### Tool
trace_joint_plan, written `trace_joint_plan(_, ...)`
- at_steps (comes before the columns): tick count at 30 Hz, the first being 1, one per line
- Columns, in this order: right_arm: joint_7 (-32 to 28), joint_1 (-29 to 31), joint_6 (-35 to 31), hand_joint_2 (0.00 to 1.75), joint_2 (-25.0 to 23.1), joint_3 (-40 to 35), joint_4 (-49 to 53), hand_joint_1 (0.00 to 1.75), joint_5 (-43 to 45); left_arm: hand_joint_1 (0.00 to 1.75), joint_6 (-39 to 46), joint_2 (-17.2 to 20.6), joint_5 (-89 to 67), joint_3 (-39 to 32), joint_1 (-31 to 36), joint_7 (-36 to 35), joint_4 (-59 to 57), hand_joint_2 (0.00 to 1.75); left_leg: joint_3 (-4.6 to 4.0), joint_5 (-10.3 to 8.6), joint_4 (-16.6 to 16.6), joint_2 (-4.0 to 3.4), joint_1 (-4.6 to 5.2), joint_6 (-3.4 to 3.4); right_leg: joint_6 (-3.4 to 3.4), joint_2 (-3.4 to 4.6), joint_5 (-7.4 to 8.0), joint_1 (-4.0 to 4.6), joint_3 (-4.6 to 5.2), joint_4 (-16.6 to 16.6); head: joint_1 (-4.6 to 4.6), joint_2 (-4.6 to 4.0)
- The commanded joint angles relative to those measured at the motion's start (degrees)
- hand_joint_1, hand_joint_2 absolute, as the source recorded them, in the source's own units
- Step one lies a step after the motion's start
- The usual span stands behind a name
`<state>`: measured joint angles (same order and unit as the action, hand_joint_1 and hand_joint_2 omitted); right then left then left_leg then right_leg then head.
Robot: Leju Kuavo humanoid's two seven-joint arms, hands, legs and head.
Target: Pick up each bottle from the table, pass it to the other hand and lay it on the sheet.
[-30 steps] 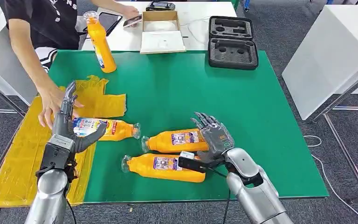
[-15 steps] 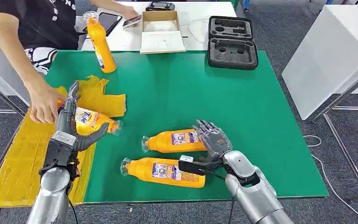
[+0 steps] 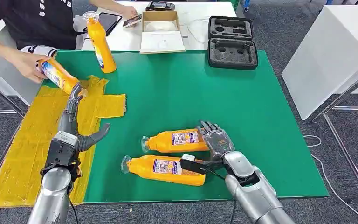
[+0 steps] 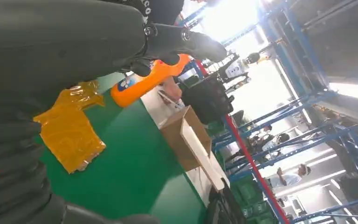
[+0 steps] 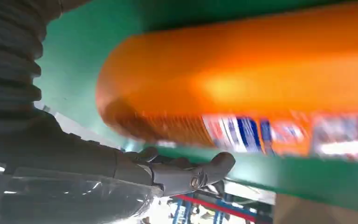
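Your right hand (image 3: 216, 140) sits at the near right of the green table (image 3: 242, 116), fingers spread and curved over the base end of the far lying bottle (image 3: 177, 141); whether they have closed on it you cannot tell, though it looks like a reach, not a hold. That bottle's long axis runs straight out sideways from the fingers, cap pointing away toward the left arm. A second bottle (image 3: 165, 170) lies parallel just nearer you, beside the thumb, cap the same way. Both are smooth, glossy orange plastic cylinders with paper labels and clear caps, likely to roll or slip under a loose grasp. The right hand is clearly the nearer one to both. Your left hand (image 3: 77, 126) holds nothing, fingers straight and apart, thumb out, hovering over the edge of the crinkled yellow sheet (image 3: 23, 154). Just past those fingertips, a person's hand (image 3: 28, 65) holds a bottle (image 3: 58, 74) tilted above the sheet's far end. Further on, an upright bottle (image 3: 100, 44) stands at the table's far edge, well beyond either hand.
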<state>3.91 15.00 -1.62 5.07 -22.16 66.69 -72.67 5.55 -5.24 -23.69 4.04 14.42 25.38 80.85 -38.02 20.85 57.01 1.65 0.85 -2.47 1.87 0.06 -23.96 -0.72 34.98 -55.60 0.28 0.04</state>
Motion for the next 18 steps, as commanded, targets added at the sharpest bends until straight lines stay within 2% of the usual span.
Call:
trace_joint_plan(1,1.33,5.09,-1.79,1.75,-2.04,1.44,-13.96,0.00,0.20,0.00,-0.56,-0.98,0.99,3.03,4.03,-0.20,-7.75,1.75,0.31,0.10,0.00,-0.09,-0.07,0.15,-0.06,-0.01,-0.07,0.09,-0.35,0.09,0.00,0.00)
trace_joint_plan(4,1.50,5.82,-1.74,1.75,-1.97,1.73,-15.89,0.00,0.23,0.00,-0.67,-1.39,1.18,3.51,4.49,-0.20,-8.40,1.75,0.27,0.04,-0.03,-0.06,-0.05,0.12,-0.04,-0.05,-0.04,0.06,-0.29,0.08,0.00,0.00)
trace_joint_plan(6,1.63,7.11,-2.98,1.75,-2.49,2.39,-18.86,0.12,0.57,0.00,-0.61,-1.45,1.61,3.74,4.70,-0.17,-9.16,1.75,0.33,0.04,-0.03,-0.07,-0.05,0.13,-0.06,-0.05,-0.03,0.06,-0.33,0.08,0.00,0.00)
trace_joint_plan(11,1.57,7.31,-3.06,1.75,-2.60,2.42,-19.19,0.12,0.52,0.00,-0.59,-1.36,1.66,3.75,4.59,-0.15,-9.11,1.75,0.64,0.14,0.02,-0.16,-0.09,0.23,-0.11,-0.04,-0.10,0.11,-0.63,0.08,0.00,0.00)
trace_joint_plan(12,1.57,7.31,-3.06,1.75,-2.60,2.42,-19.19,0.12,0.52,0.00,-0.59,-1.36,1.66,3.75,4.59,-0.15,-9.11,1.75,0.44,0.03,-0.03,-0.10,-0.04,0.11,-0.07,-0.02,0.02,0.06,-0.41,0.08,0.00,0.00)
trace_joint_plan(14,1.56,7.63,-2.92,1.75,-2.63,2.51,-20.00,0.65,0.47,0.00,-0.59,-1.36,1.73,3.86,4.55,-0.13,-9.01,1.75,0.49,0.04,-0.01,-0.12,-0.04,0.12,-0.10,-0.03,0.02,0.05,-0.43,0.06,-0.02,0.00)
trace_joint_plan(16,1.53,7.95,-2.69,1.75,-2.64,2.59,-20.83,1.64,0.46,0.00,-0.61,-1.48,1.81,3.96,4.55,-0.13,-9.03,1.75,0.59,0.07,0.01,-0.14,-0.07,0.16,-0.18,-0.05,0.02,0.08,-0.53,0.06,0.00,0.00)
trace_joint_plan(17,1.60,8.18,-2.58,1.75,-2.76,2.91,-21.62,1.75,0.59,0.00,-0.63,-1.57,1.97,4.00,4.48,-0.13,-9.09,1.75,0.49,0.02,0.00,-0.11,-0.04,0.11,-0.15,-0.04,0.06,0.05,-0.43,0.05,0.00,0.00)
trace_joint_plan(18,1.60,8.29,-2.57,1.75,-2.85,3.03,-21.85,1.75,0.64,0.00,-0.64,-1.59,2.00,4.02,4.49,-0.13,-9.13,1.75,0.60,0.07,0.02,-0.14,-0.06,0.18,-0.18,-0.06,0.01,0.08,-0.55,0.05,0.00,0.00)
